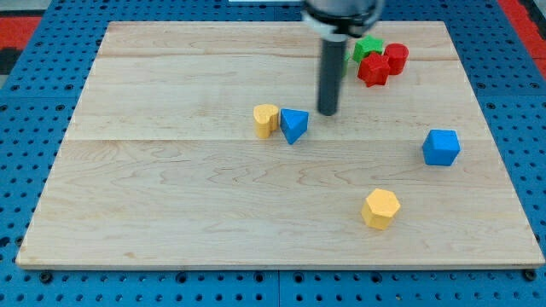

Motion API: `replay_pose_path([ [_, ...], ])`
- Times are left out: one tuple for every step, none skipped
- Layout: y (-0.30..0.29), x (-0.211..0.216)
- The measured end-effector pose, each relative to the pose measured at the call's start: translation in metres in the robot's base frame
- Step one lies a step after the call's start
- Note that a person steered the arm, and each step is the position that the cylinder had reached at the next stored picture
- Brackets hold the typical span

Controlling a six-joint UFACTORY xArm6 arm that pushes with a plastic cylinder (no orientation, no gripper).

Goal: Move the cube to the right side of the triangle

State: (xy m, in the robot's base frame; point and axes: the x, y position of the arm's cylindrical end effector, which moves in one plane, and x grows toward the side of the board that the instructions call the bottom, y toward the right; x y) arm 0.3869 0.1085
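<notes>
A blue cube (441, 147) lies at the view's right on the wooden board (171, 196). A blue triangle block (293, 125) lies near the middle, touching a yellow block (266, 119) on its left. My tip (328, 112) stands just right of and slightly above the blue triangle, a small gap apart. The cube is far to the right of my tip and a little lower.
A yellow hexagonal block (380, 208) lies at the lower right. A green block (368, 46), a red star-like block (373, 69) and a red cylinder (396, 57) cluster at the top right, close behind the rod. Blue pegboard surrounds the board.
</notes>
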Motion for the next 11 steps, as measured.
replay_pose_path([
  [0.093, 0.002],
  [0.152, 0.023],
  [0.155, 0.072],
  [0.119, 0.084],
  [0.053, 0.078],
  [0.010, 0.075],
  [-0.005, 0.068],
  [-0.007, 0.066],
  [0.058, 0.066],
  [0.133, 0.080],
  [0.145, 0.146],
])
